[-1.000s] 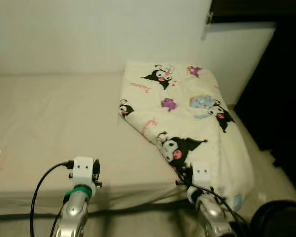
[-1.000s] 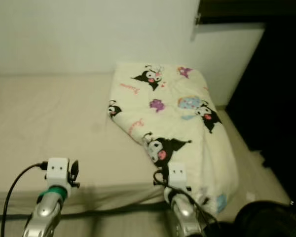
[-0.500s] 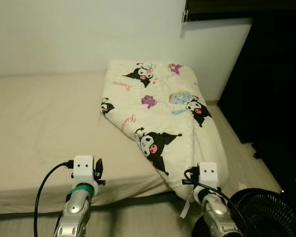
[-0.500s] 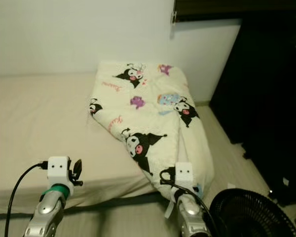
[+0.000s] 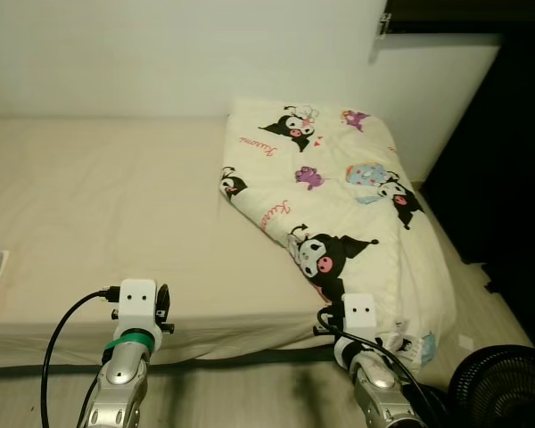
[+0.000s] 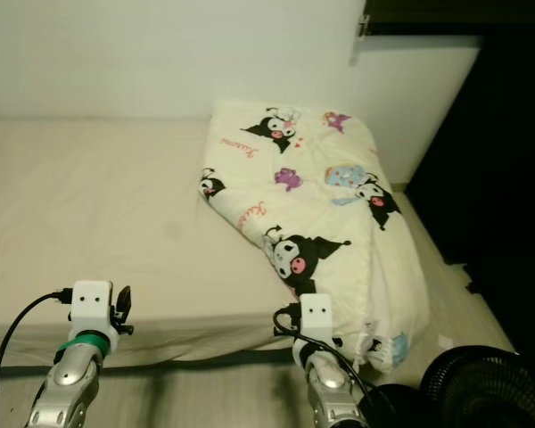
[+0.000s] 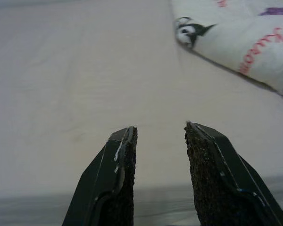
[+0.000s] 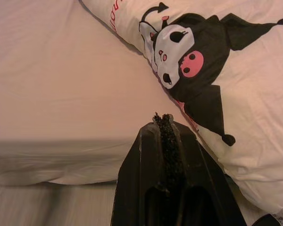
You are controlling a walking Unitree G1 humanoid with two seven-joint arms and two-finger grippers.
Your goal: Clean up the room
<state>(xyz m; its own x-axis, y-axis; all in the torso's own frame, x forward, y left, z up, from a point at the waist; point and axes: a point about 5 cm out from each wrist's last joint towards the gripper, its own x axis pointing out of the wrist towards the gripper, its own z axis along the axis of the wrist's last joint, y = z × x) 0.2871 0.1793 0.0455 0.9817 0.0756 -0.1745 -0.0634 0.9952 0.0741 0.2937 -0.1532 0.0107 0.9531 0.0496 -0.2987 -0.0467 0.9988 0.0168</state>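
Left wrist view showed my left gripper (image 7: 160, 136) parted over bare mattress (image 5: 107, 205); my right gripper (image 8: 163, 123) was pressed together, empty, near the blanket (image 5: 339, 214) draping the mattress edge.

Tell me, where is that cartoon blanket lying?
The cartoon blanket lies on the bed's right end, against the wall, its lower corner drooping over the edge near the fan.
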